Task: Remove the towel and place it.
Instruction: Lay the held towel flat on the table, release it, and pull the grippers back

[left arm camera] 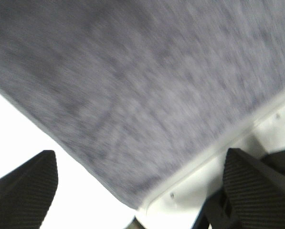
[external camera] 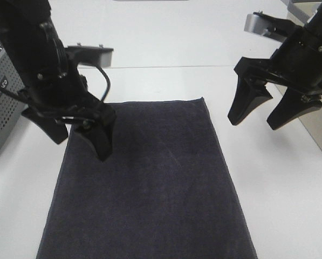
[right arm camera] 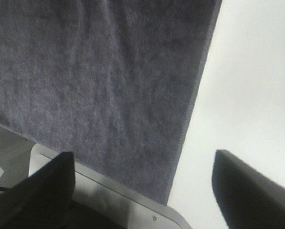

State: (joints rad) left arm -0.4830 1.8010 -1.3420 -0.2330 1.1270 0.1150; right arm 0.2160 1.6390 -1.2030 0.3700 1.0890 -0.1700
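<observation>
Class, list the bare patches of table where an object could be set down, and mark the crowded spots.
Widest: the table right of the towel, on the near side of the right pincer. Also the far strip beyond the towel's far hem. Crowded: the wedge between towel and grey basket, under the left pincer.

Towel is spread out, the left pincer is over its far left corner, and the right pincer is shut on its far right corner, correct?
No. The right pincer is open and grips nothing; the exterior high view shows it beside the towel's far right corner, jaws spread. The towel is spread out and the left pincer is over its far left corner.
</observation>
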